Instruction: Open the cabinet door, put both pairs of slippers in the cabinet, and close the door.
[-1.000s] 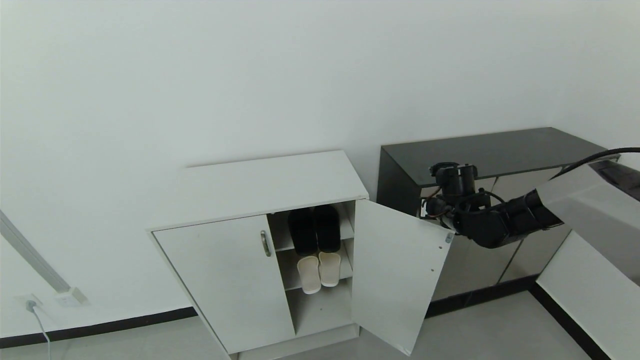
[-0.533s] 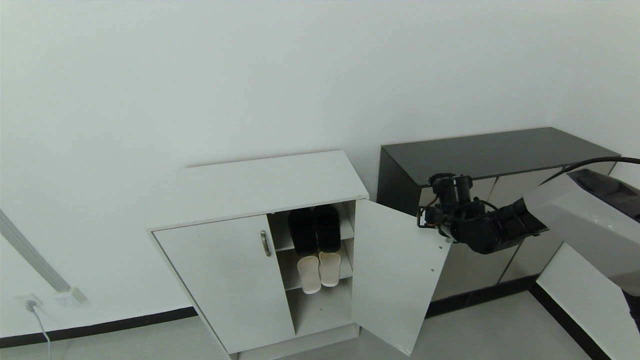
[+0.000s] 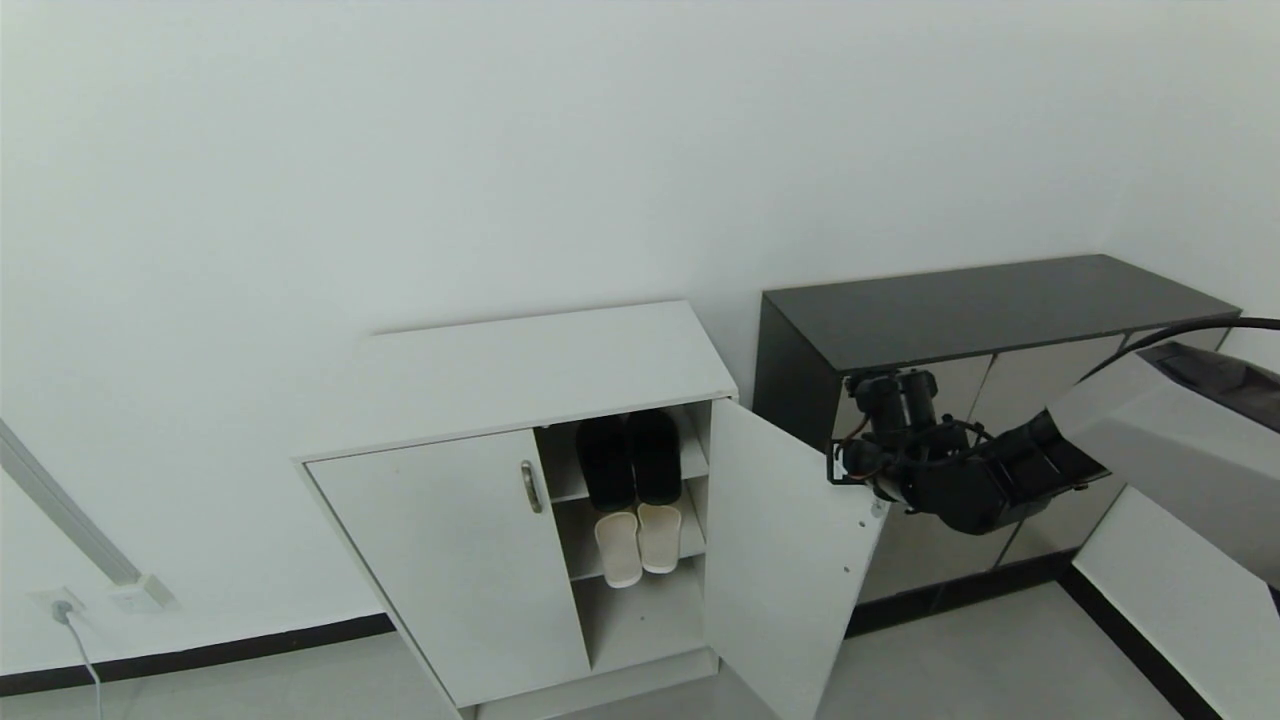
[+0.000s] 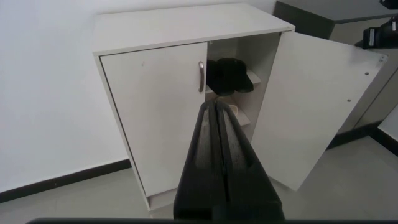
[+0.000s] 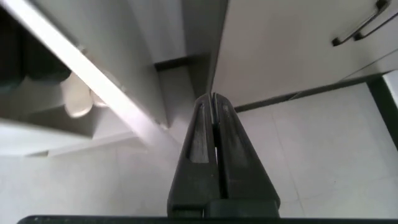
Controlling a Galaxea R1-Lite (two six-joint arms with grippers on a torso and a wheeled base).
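In the head view, black slippers (image 3: 630,460) and white slippers (image 3: 638,545) sit shelved inside the cabinet (image 3: 520,370), so the right end effector (image 3: 845,465) meets the open door (image 3: 780,530), apparently to push it shut; in the left wrist view, the left end effector (image 4: 216,106) hangs clenched and empty; in the right wrist view, the right one is likewise clenched.

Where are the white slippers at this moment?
In the head view the white slippers lie inside the cabinet, on the shelf just below the black slippers, seen between the shut left door and the open right door.
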